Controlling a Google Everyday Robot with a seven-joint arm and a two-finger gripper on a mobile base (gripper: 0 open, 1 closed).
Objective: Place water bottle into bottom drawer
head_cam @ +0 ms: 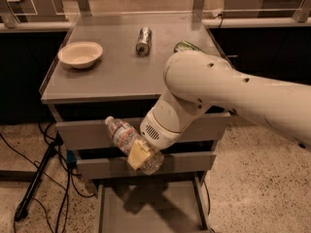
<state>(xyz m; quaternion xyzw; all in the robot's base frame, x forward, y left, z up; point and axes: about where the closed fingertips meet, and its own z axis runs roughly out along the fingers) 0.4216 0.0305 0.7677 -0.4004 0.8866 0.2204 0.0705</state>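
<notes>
My gripper (141,154) is shut on the water bottle (125,136), a clear ribbed bottle with a white cap pointing up-left. It holds the bottle tilted in the air in front of the two upper drawers (92,132), above the pulled-out bottom drawer (150,210). The bottom drawer is a shallow grey tray with a bare floor, seen at the frame's lower edge. My large white arm (218,89) reaches in from the right and hides the right part of the cabinet front.
On the cabinet top (112,72) a cream bowl (80,54) sits at the left, a silver can (143,40) lies in the middle and a green can (187,46) peeks out behind my arm. Black cables and a stand leg (36,178) lie on the floor to the left.
</notes>
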